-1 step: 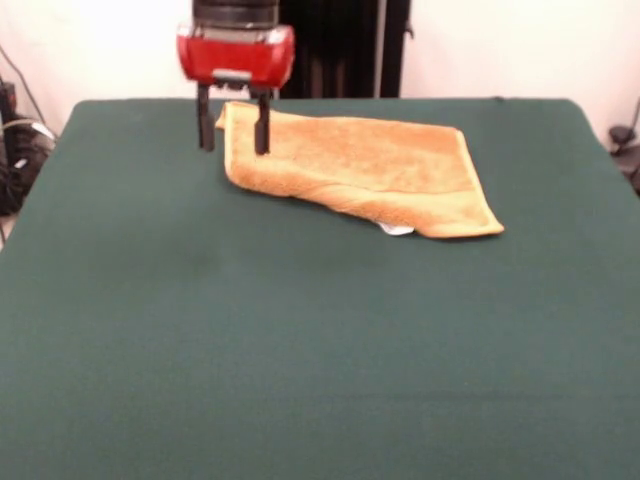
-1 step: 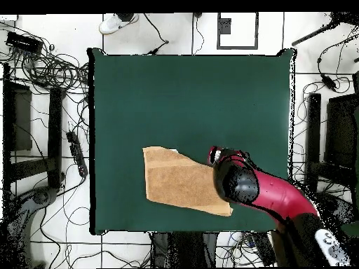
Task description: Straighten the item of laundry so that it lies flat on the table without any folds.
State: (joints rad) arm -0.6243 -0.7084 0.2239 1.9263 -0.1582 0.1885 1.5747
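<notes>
The near half of the table is bare green felt. Past the middle, toward the far edge, lies the towel, folded over on itself into a slanted wedge (a small white tag peeks from under its near fold). It looks like soft, light terry that will drape and slide easily on the felt, so it should be lifted by a corner of the top layer and peeled back, not pushed. Farthest back, the gripper hangs over the towel's far corner with its two fingers apart, one above the cloth's edge and the other just beside it over felt, holding nothing as far as I can judge.
</notes>
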